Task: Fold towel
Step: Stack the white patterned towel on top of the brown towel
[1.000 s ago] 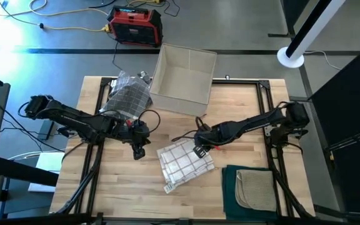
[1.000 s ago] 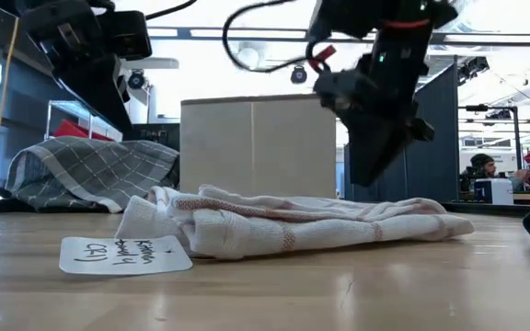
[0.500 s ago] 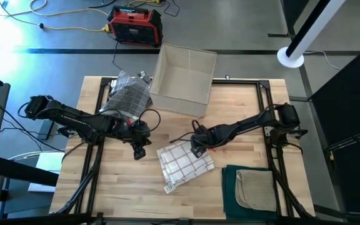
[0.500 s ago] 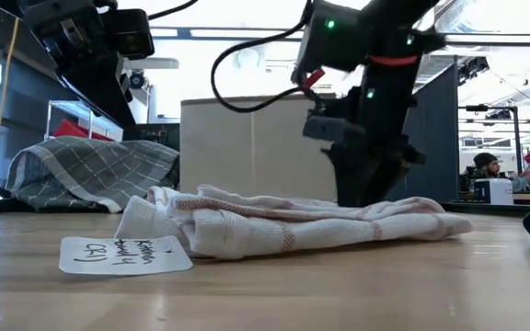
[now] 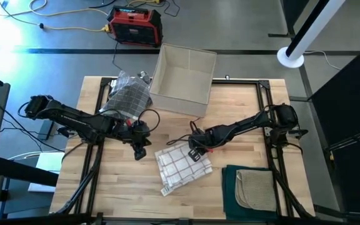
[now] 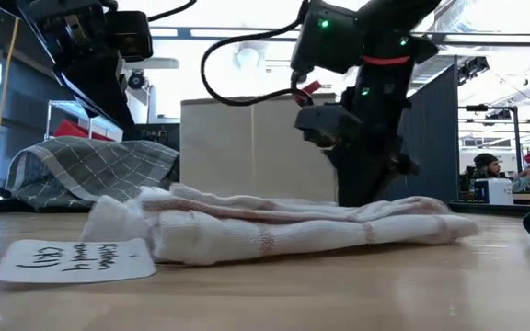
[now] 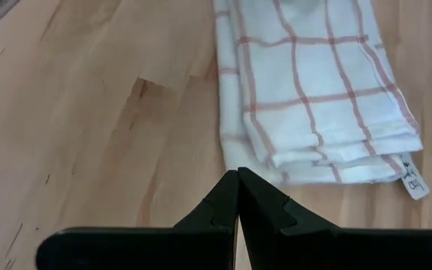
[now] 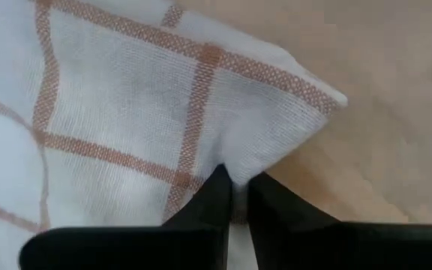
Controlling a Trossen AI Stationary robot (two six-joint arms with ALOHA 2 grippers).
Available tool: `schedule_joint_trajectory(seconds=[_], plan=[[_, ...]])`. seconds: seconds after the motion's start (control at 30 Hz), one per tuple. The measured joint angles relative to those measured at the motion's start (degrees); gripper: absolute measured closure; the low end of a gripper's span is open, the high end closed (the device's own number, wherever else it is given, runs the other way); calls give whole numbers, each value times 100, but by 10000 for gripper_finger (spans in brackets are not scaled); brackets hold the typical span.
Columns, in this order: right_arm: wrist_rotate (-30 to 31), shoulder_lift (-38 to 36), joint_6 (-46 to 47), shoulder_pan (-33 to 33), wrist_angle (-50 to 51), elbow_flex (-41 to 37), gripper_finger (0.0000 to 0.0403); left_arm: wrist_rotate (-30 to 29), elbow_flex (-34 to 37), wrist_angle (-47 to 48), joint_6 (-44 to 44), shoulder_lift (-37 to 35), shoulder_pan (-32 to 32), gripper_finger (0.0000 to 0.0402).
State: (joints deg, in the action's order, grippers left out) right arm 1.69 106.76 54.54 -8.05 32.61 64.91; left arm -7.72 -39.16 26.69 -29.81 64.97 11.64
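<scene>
Folded white towel (image 5: 181, 166) with paper tag (image 6: 74, 260) is lying mid-desk (image 5: 249, 100). Right gripper (image 5: 194, 152) is pinching its far corner; left gripper (image 5: 139, 152) is hovering clenched beside. Cardboard box (image 5: 181, 76) is hiding the far edge.

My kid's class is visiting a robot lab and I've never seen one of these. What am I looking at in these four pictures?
It is a robot with two dark arms at a wooden table, each ending in a two-finger gripper. One picture looks straight down from above, one sits at table height, and two come from cameras on the arms' wrists.

In the middle lies a folded white towel with red checks and a handwritten tag. The right gripper is down at the towel's far corner, its fingers pinching the cloth, as the right wrist picture shows. The left gripper waits beside the towel, shut and empty.

Also on the table: a grey checked cloth, an open beige box, and a tan cloth on a dark green one in the near right corner.
</scene>
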Motion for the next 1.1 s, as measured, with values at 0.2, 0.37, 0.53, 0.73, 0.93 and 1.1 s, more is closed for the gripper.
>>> schedule_joint_trajectory(seconds=[0.2,0.37,0.53,0.73,0.93,1.1], plan=[[-230,-1057,924,-268,728,14,384,-11,0,34,117,0,0,402],[-611,-1942,2252,-729,1298,103,384,-5,0,44,546,0,-78,402],[-810,-2363,3585,-1416,2169,177,384,7,0,44,872,0,-275,402],[-1198,-2389,4994,-2403,3143,174,384,8,0,11,1339,0,-606,402],[-1539,-2460,6438,-3288,3549,174,384,9,0,11,1396,0,-879,402],[-1702,-2463,7494,-3981,3969,211,384,10,0,9,1399,4,-1009,402]])
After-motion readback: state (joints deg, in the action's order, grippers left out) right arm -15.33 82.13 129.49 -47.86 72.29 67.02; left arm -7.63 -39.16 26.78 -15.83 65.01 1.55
